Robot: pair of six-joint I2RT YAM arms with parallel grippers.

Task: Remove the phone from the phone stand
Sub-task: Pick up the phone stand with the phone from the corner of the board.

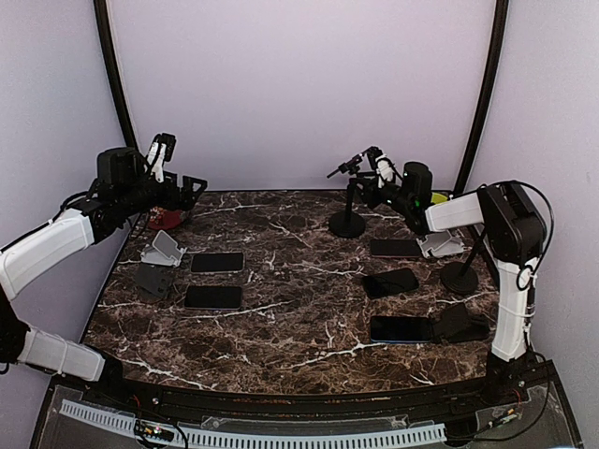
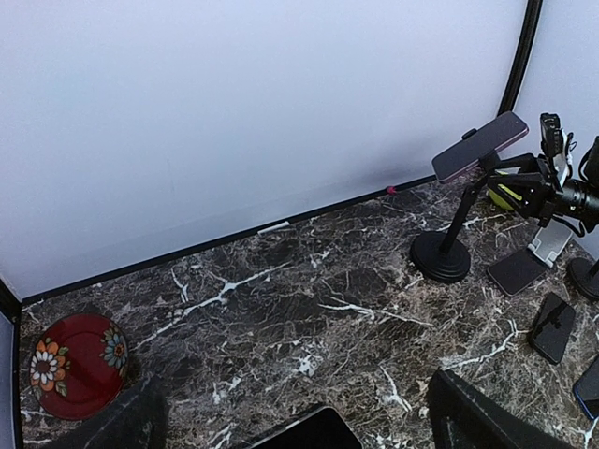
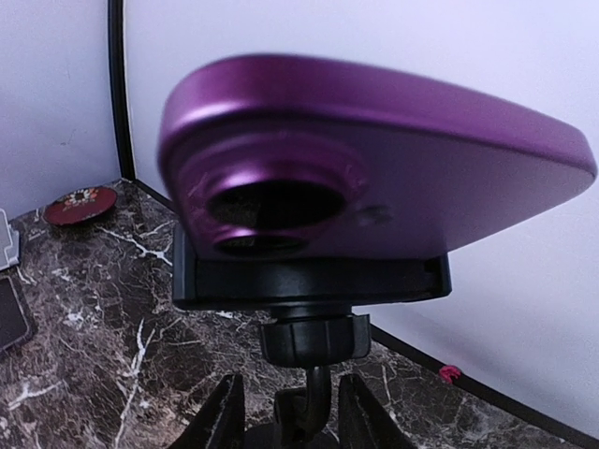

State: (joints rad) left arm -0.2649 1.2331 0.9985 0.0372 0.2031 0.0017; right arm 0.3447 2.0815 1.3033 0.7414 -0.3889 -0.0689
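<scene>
A purple phone (image 3: 374,159) lies tilted in the black cradle (image 3: 309,276) of a tall phone stand (image 1: 347,223) at the back of the marble table. From the left wrist view the same phone (image 2: 480,145) sits atop the stand's pole above its round base (image 2: 440,257). My right gripper (image 3: 290,416) is just under the cradle. Its fingers (image 3: 220,416) flank the stand's thin neck (image 3: 316,393) below the ball-joint knob, with a gap on each side. My left gripper (image 2: 295,421) hovers open at the far left (image 1: 192,192), holding nothing.
A red flowered plate (image 1: 167,220) sits back left. Several dark phones lie flat, such as one (image 1: 217,262) on the left and one (image 1: 390,282) on the right. A white stand (image 1: 164,248) is on the left. Another black stand base (image 1: 459,276) is on the right.
</scene>
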